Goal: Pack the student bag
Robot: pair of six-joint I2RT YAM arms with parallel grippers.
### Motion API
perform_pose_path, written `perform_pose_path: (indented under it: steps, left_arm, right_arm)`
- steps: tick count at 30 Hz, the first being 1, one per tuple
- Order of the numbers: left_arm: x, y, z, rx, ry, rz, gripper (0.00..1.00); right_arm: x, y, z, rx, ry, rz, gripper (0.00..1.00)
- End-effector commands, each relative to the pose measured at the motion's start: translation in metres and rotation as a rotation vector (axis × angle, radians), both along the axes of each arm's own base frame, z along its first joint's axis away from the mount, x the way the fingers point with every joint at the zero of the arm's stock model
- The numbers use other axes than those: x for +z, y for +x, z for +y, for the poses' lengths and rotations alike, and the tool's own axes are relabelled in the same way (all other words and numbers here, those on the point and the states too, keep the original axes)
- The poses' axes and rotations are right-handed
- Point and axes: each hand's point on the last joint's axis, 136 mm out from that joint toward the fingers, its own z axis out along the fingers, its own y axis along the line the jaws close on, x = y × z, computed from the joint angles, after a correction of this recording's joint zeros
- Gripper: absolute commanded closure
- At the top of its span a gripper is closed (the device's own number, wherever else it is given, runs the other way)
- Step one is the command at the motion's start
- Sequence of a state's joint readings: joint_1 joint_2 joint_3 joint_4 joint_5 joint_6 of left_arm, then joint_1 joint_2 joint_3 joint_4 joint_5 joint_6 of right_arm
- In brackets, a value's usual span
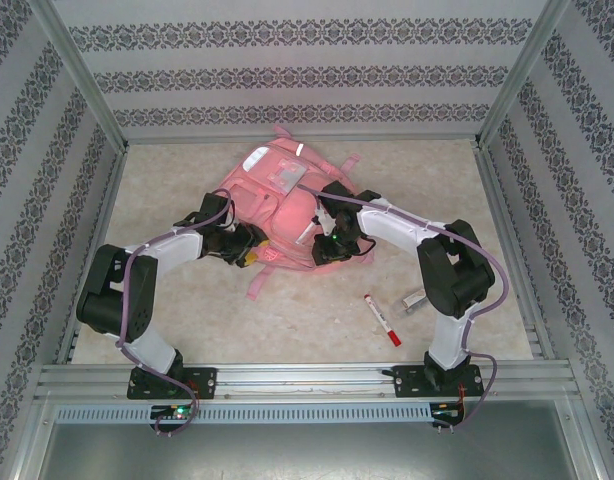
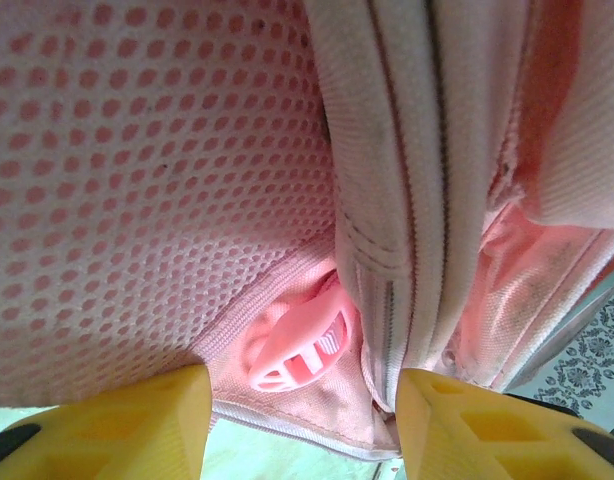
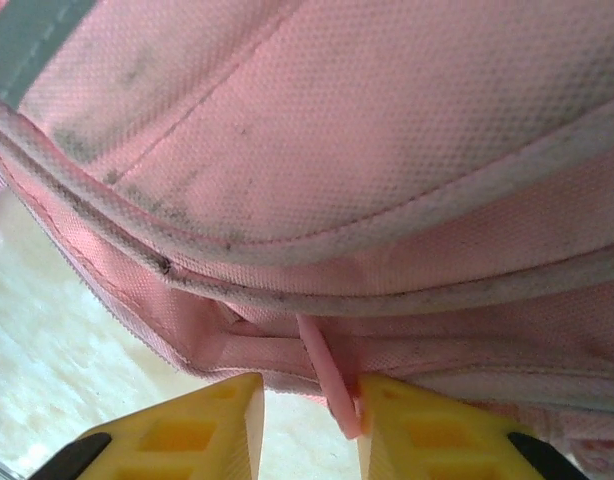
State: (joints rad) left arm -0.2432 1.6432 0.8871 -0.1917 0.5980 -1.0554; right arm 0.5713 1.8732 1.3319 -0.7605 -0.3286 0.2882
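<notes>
1 backpack [image 1: 277, 205], 1 marker [image 1: 382, 320] (red cap), 2 arms

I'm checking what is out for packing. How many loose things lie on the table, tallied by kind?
Pink backpack: 1
Red-capped marker: 1
Small clear or silvery item beside the right arm, too indistinct to name: 1
Total: 3

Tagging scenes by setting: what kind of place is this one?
Most likely a purpose-built robot test cell, not a real classroom or home: patterned wallpaper panels in an aluminium frame, a marble-look tabletop, and two arms bolted to a metal rail, working a pink student bag.
</notes>
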Motion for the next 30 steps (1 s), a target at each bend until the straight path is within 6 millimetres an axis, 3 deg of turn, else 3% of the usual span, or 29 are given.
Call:
perform_pose_path:
  steps: [1,3,9,14,18,26,30]
  left_arm:
    - [-0.014,-0.004,-0.003,-0.007,0.018,0.020,0.49]
    - [-0.020,-0.006,-0.001,-0.007,0.032,0.031,0.49]
    - [-0.054,-0.013,0.014,0.002,0.144,0.114,0.51]
    - [-0.070,-0.006,0.027,0.006,0.237,0.143,0.52]
    - [-0.079,0.007,0.046,0.031,0.269,0.165,0.52]
    - [-0.064,0.053,0.108,0.110,0.302,0.128,0.52]
    - [-0.040,0.083,0.122,0.086,0.303,0.048,0.53]
  right_arm:
    - [-0.012,0.002,0.000,-0.034,0.009,0.030,0.72]
    - [-0.015,0.002,0.003,-0.033,0.022,0.037,0.75]
    - [-0.009,-0.003,0.006,0.011,0.019,-0.003,1.00]
    - [0.010,-0.009,-0.001,0.069,0.015,-0.084,1.00]
    - [0.015,-0.008,-0.022,0.090,-0.087,-0.147,1.00]
    - [0.026,0.016,-0.042,0.212,-0.225,-0.307,1.00]
    - [0.036,0.025,-0.024,0.191,-0.147,-0.349,1.00]
